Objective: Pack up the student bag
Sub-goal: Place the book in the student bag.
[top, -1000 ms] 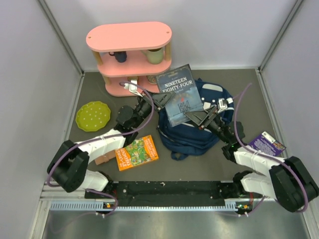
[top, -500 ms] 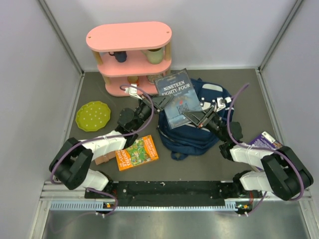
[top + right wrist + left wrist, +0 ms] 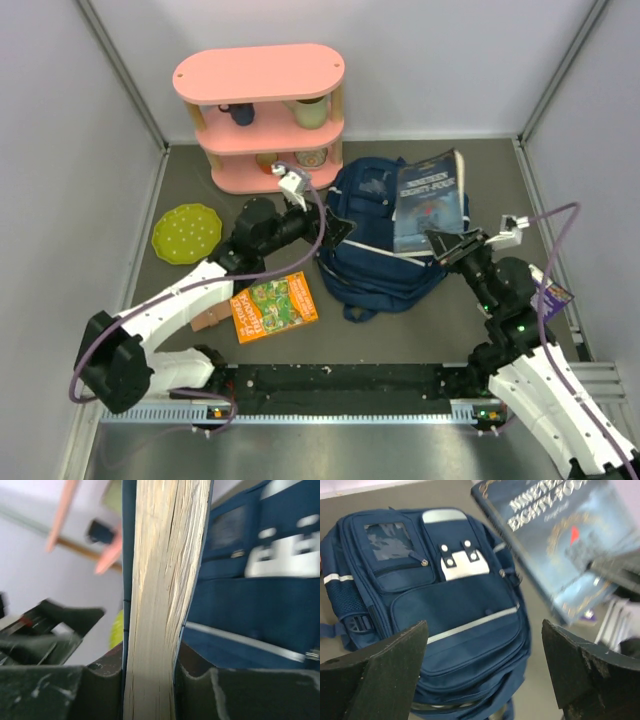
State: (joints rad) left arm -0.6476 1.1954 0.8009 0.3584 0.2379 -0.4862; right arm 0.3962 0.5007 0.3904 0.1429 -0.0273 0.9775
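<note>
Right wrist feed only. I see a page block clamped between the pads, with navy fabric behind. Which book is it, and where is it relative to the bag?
Observer: It's the blue-grey paperback titled Nineteen Eighty-Four. The right pincer grips its near edge and holds it over the right side of the large navy-blue striped fabric backpack.
Operator: Left arm on it too?
Observer: No. The left pincer is wide open and clear of the book, at the backpack's left edge.
Operator: Any other books out?
Observer: One. An orange illustrated paperback lies flat on the dark grey table, beside the left arm.
</note>
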